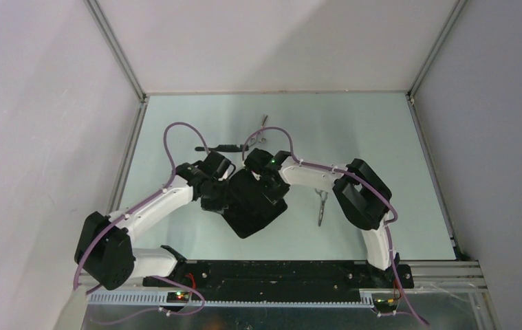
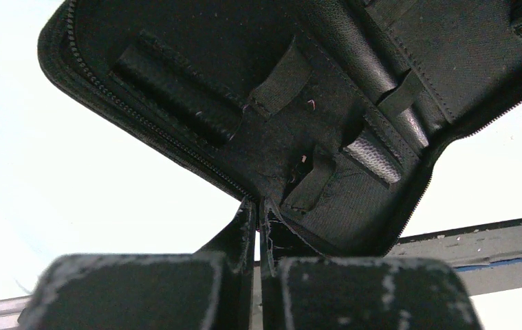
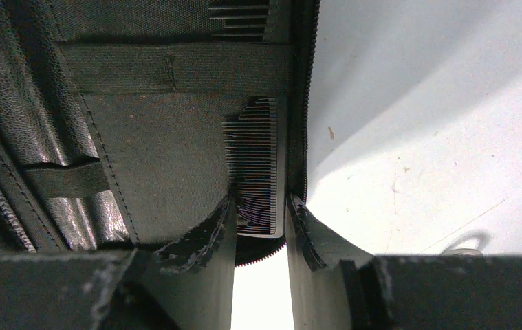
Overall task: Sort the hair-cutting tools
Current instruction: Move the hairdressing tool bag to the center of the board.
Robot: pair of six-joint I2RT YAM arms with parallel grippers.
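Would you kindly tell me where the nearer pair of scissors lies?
In the top view, the scissors lie on the table right of the black case, between it and the right arm's elbow.

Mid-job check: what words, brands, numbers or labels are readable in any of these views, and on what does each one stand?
No text can be read in any view.
case: plain black lining and straps, no label showing.
comb tucked in the case: only its teeth show, no brand.
near scissors, far scissors, loose comb: too small to tell whether they carry any marking.
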